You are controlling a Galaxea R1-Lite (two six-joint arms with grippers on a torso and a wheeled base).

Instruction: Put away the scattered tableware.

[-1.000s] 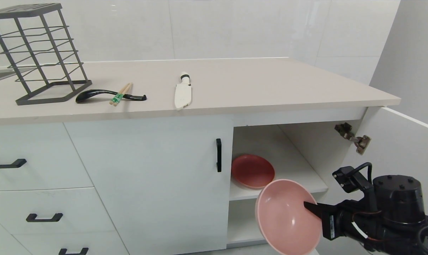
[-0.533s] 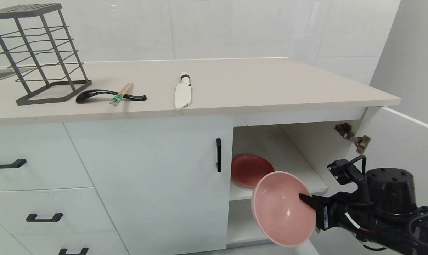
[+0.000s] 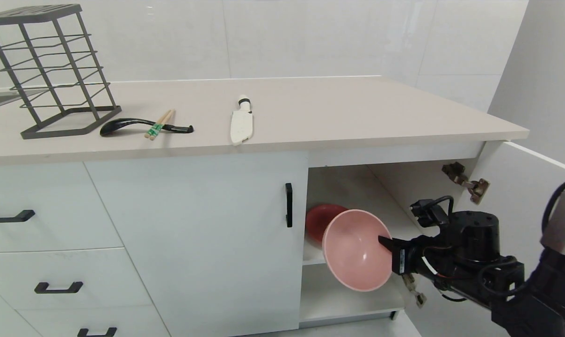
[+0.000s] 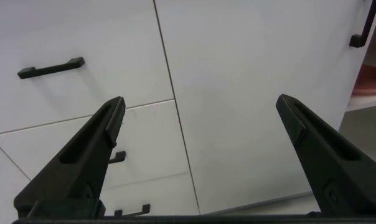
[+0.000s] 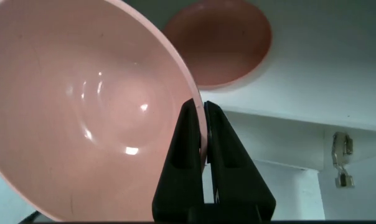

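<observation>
My right gripper point(image 3: 386, 244) is shut on the rim of a light pink bowl point(image 3: 355, 250), held tilted on its side at the mouth of the open cabinet, in front of the middle shelf point(image 3: 418, 234). The right wrist view shows its fingers point(image 5: 194, 134) pinching the bowl point(image 5: 82, 106) rim. A darker red plate point(image 3: 320, 217) lies on that shelf behind the bowl, also seen as the red plate point(image 5: 222, 40). On the counter lie a black spoon point(image 3: 123, 125), chopsticks point(image 3: 159, 124) and a white sheathed knife point(image 3: 241, 122). My left gripper point(image 4: 200, 118) is open, facing the white drawer fronts.
A dark wire rack point(image 3: 48, 70) stands at the counter's left. The cabinet door point(image 3: 525, 187) is swung open on the right, its hinge point(image 3: 467, 182) exposed. The closed door has a black handle point(image 3: 288, 205). Drawers with black handles point(image 3: 9, 216) are on the left.
My right arm has carried the pink bowl left, toward the cabinet's middle shelf; the bowl now covers much of the red plate.
</observation>
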